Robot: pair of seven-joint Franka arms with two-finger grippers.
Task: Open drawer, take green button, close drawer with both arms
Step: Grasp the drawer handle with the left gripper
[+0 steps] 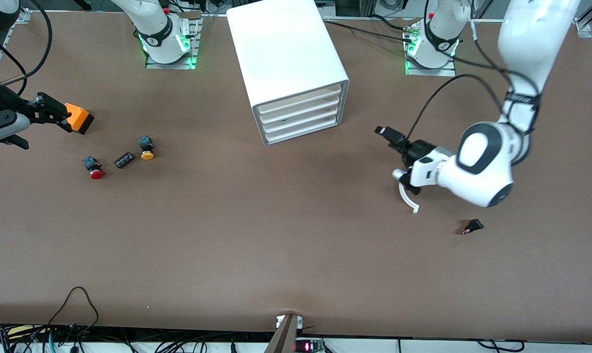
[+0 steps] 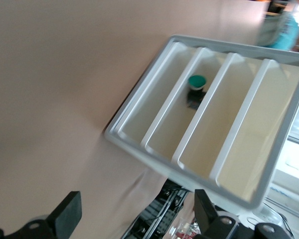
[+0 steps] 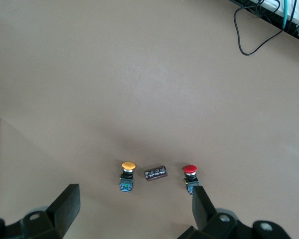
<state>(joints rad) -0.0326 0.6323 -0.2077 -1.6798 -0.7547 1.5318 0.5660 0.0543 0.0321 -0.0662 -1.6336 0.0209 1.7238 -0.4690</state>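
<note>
Two grippers hang with jaws spread, holding nothing. Left gripper (image 1: 399, 162) is over bare table toward the left arm's end, beside the white drawer unit (image 1: 288, 63). Right gripper (image 1: 68, 117) is over the table's other end. Green-capped button (image 2: 197, 82) sits inside a drawer compartment.

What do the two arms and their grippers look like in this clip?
Both arms are white and jointed, with black collar bands and black cables. The left gripper is black with a white curved piece. The right gripper is black with an orange block. Green lights glow at both bases.
</note>
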